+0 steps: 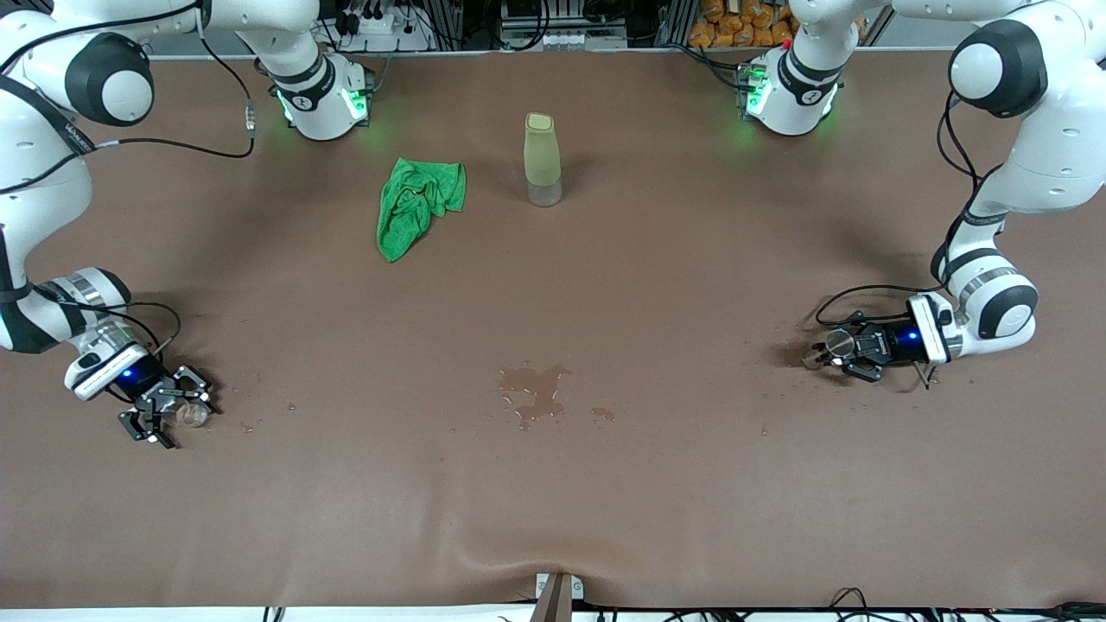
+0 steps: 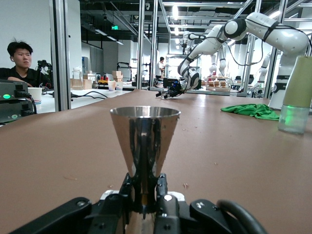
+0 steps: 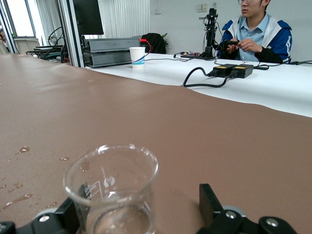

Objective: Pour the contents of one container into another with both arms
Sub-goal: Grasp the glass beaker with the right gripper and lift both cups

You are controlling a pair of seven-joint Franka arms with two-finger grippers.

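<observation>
Left gripper (image 1: 831, 352): pinched shut on the jigger (image 2: 145, 141) at its narrow waist, toward the left arm's end from the spill (image 1: 534, 393).
Right gripper (image 1: 167, 413): fingers spread around the glass cup (image 3: 113, 190), toward the right arm's end from the spill.
Cup handling: probably light, slippery, breakable; grip mid-wall.

Lighting is even and bright, supplied from overhead – ceiling strip lights show in the left wrist view. Shadows on the brown table (image 1: 657, 285) are soft and short, pooled under each arm and beside the bottle (image 1: 542, 160). The metal jigger (image 2: 144, 141) carries streaked reflections; the glass cup (image 3: 113, 187) shows faint rim highlights. Green indicator lights glow at both arm bases. Wrist views stay sharp up close – backgrounds soften slightly.
</observation>
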